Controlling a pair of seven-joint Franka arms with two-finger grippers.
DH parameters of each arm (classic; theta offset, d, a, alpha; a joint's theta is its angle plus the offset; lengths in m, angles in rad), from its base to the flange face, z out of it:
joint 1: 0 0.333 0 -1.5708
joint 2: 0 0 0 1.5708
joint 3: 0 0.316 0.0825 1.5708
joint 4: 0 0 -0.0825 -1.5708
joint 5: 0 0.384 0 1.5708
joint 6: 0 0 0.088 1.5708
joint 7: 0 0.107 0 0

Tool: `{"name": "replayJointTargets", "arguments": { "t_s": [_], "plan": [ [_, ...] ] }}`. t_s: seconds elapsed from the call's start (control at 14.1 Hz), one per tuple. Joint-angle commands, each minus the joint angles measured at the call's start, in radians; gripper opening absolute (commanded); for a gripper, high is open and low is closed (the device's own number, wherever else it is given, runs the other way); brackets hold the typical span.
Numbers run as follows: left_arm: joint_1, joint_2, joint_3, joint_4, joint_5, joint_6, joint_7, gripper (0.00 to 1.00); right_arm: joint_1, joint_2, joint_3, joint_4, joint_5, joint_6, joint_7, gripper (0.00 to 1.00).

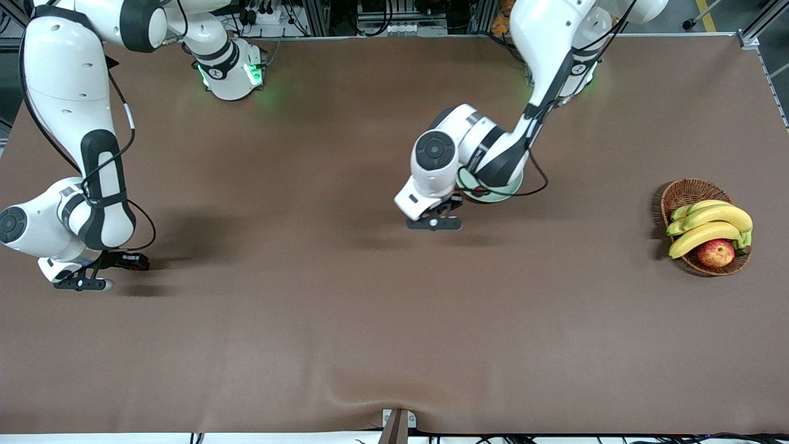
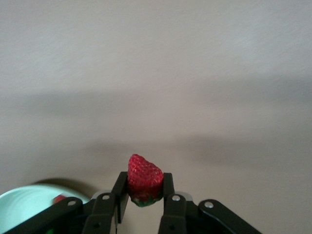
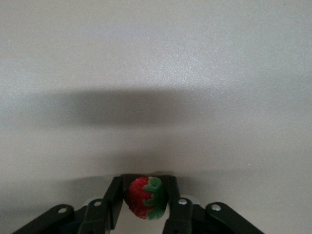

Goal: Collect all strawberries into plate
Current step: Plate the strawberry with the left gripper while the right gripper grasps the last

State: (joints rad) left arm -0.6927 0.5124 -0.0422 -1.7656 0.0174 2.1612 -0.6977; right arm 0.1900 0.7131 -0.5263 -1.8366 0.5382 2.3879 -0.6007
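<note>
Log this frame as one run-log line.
left gripper: shut on strawberry, beside plate | right gripper: closing on second strawberry, right arm's table end | plate: one berry

Robotics lab: brown-covered table (image 1: 370, 320), aluminium framing (image 1: 394, 12), cables.

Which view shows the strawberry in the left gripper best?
The left wrist view: the strawberry sits clamped in the left gripper, tip up, with the plate beside it. The front view hides it under the arm; the right wrist view shows another berry.

Even overhead light, soft shadows; wrist views perhaps slightly blurred.
</note>
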Motion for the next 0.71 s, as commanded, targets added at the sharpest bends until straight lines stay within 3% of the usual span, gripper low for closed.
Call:
{"name": "replayJointTargets", "arguments": {
  "t_s": [0.0,0.36,0.64],
  "plan": [
    [0.012,-0.150,-0.002,-0.178,0.026,0.009,-0.003,0.03,-0.018,0.000,0.014,0.014,0.014,-0.010,-0.040,0.00],
    [0.028,-0.287,-0.002,-0.397,0.029,0.045,-0.003,0.06,0.041,-0.044,0.015,0.045,0.014,-0.038,-0.050,0.00],
    [0.032,-0.370,-0.001,-0.645,0.065,0.259,-0.003,0.12,0.187,-0.063,0.019,0.098,0.042,-0.039,-0.028,0.00]
  ]
}}
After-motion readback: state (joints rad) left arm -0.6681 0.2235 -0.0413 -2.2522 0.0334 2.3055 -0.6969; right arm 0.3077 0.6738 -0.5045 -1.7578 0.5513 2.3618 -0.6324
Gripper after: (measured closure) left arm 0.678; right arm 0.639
